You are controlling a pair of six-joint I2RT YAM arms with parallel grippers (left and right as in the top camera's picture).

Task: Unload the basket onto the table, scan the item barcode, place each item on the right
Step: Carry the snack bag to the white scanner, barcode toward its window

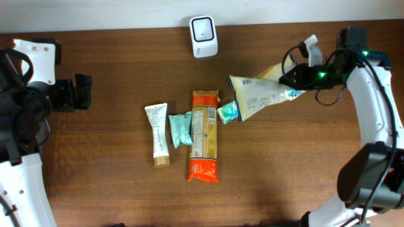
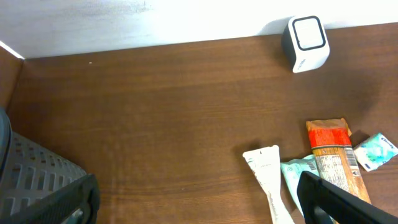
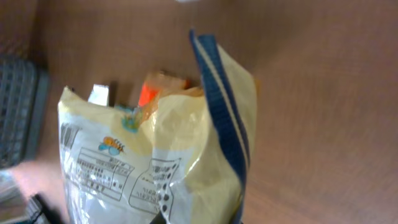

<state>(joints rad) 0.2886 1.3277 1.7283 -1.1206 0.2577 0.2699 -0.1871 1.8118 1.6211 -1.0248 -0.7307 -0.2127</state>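
Rightward, open tabletop [image 1: 297,154] borders the bag [image 1: 262,98] (right end effector [image 1: 291,78] pinching its edge).

Yellow bag [image 3: 155,155]: lower part cut off by the right wrist view's bottom edge; print blurred, unreadable.
Right claw [image 1: 297,78]: visible overhead, shut on the bag.
Teal sachet [image 1: 228,113]: one end covered by the bag.
Pasta packet [image 2: 329,155]: lower half behind left claw [image 2: 198,186] finger [image 2: 336,199].
White tube [image 2: 266,174]: cap end cut off.

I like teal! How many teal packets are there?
2. One teal packet lies between the white tube and the orange pack; the other teal packet is beside the yellow bag.
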